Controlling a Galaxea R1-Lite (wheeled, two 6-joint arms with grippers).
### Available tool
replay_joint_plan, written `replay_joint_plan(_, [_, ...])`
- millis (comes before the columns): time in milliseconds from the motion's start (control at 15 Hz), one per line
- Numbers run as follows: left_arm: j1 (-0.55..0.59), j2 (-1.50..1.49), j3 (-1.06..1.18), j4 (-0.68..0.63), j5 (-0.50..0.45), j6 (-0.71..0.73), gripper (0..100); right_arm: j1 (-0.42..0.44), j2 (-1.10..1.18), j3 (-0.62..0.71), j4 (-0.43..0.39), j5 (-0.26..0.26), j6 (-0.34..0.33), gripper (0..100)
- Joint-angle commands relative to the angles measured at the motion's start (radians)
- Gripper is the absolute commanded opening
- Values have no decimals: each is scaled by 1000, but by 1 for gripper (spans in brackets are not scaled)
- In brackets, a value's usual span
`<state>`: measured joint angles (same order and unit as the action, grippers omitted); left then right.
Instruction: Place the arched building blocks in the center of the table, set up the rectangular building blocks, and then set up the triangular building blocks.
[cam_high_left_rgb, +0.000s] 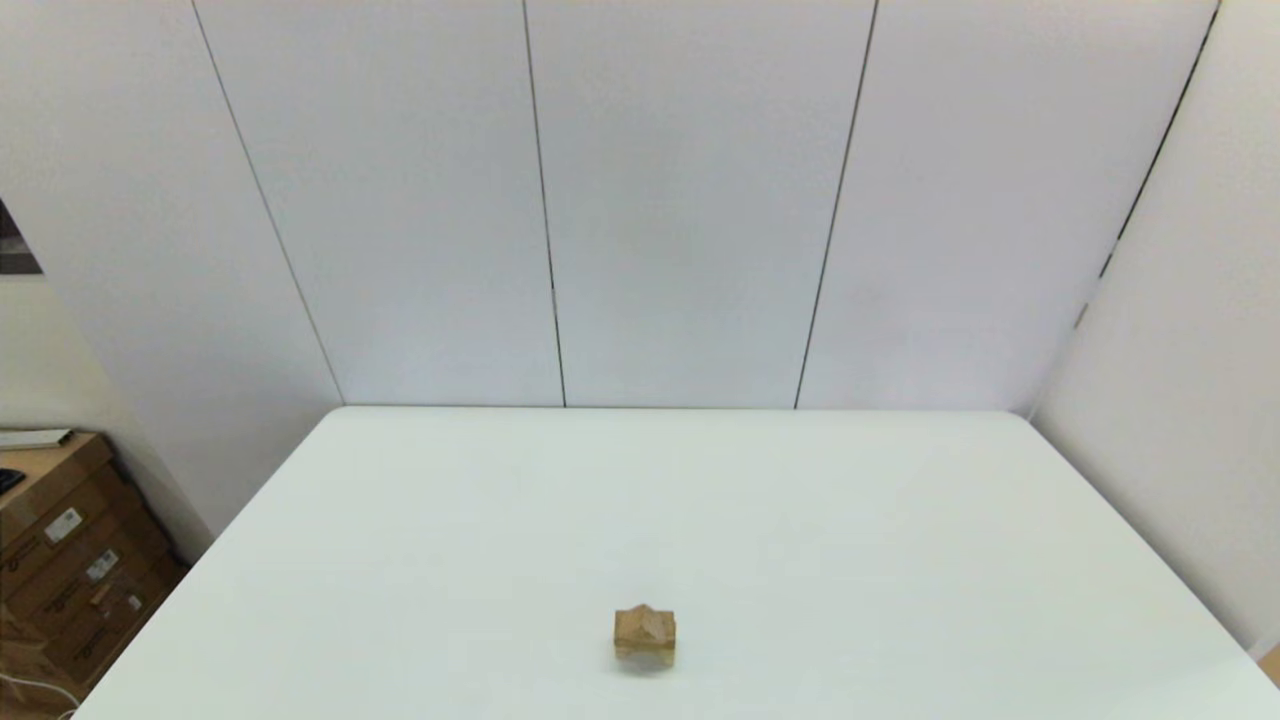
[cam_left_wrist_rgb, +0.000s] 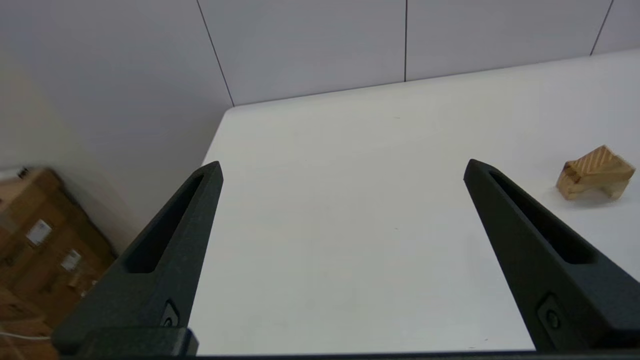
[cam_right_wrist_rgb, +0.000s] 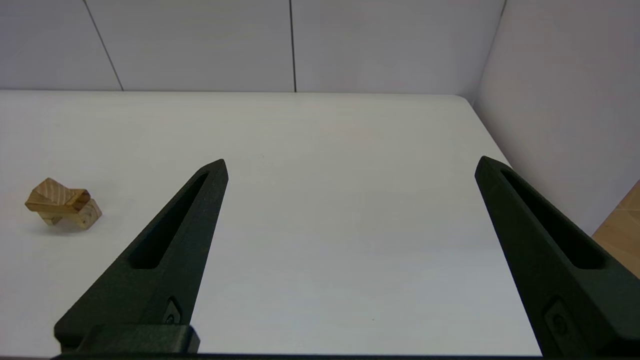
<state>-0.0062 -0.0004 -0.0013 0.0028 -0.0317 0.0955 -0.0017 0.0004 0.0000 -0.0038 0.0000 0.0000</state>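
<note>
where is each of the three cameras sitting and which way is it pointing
Head view: on the robot's head, looking forward and down at the table and block stack; no arm shows.
Left wrist view: behind the open left gripper, facing across the table; both black fingers show.
Right wrist view: behind the open right gripper, facing across the table; both fingers show.
Shared: all three see the block stack, the triangular building blocks topmost.

Stacked wooden blocks (cam_high_left_rgb: 645, 633), white table (cam_high_left_rgb: 800, 520)
</note>
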Motion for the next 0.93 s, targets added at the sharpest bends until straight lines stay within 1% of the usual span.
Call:
replay_joint_plan(67, [0, 2, 0, -1, 27, -91, 100, 0, -2, 0, -1, 2, 0, 100])
replay_joint_plan(933, [0, 2, 0, -1, 33, -96, 100, 0, -2, 0, -1, 0, -2, 100])
